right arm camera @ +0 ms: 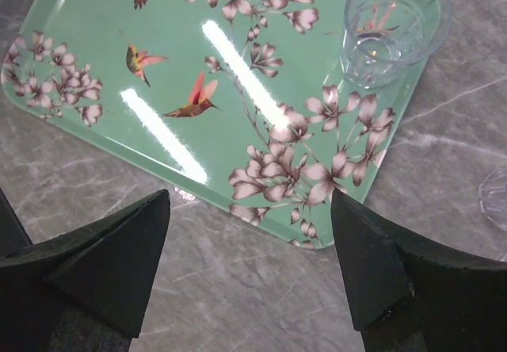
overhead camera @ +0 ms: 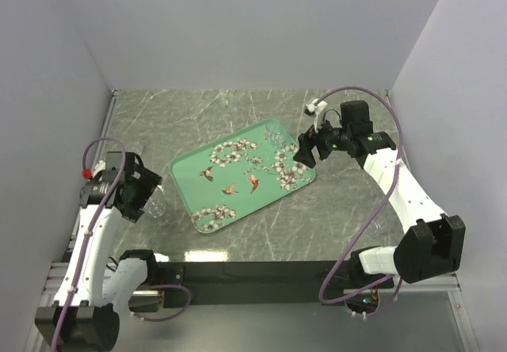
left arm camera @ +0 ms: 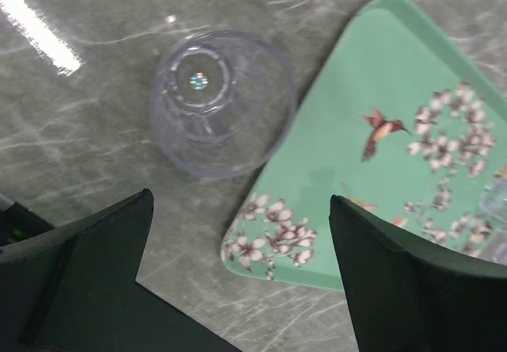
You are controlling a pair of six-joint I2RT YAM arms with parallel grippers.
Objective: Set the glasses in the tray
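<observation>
Left wrist view: a loose glass (left arm camera: 222, 102) sits on the marble table (left arm camera: 71, 138), just beside the tray (left arm camera: 372, 66). The left gripper (left arm camera: 238, 288) hangs over it, jaws spread wide and empty, lined up for a grab, I'd say. Across the way the right gripper (right arm camera: 249, 265), also wide and empty, hovers by the tray's edge, with a second glass (right arm camera: 388, 27) already inside at the corner.

Left tool (left arm camera: 239, 203) spread wide, right tool (right arm camera: 250, 197) spread wide

Grey marbled table (overhead camera: 238, 106) — 3 pale walls (overhead camera: 238, 27)
</observation>
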